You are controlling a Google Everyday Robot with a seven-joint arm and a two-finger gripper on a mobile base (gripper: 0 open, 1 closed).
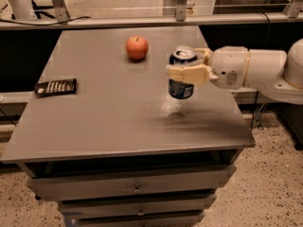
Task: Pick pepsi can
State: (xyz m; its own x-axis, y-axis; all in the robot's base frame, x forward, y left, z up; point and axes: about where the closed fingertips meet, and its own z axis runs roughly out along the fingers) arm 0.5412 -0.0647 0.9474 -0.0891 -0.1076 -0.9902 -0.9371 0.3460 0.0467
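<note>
- One can point(180, 89) matters here: you see a dark blue body with white print, a silver top, standing upright.
- Your gripper point(182, 63) comes in from the right side of the view and is clamped on the can around its upper half. One cream finger point(188, 74) crosses the front of the can and the other shows behind its top rim.
- The can sits over the right part of the grey table point(109, 122). Its base appears to hang just clear of the surface, with a dark shadow on the table below it.
- The white arm point(251, 69) reaches in level, above the table's right edge.
- An orange-red apple point(137, 48) rests near the can, to its left and further back, not touching it.
- A flat black wrapped bar lies well apart, near the left edge.
- Under the table top you can see grey drawers point(137, 188).
</note>
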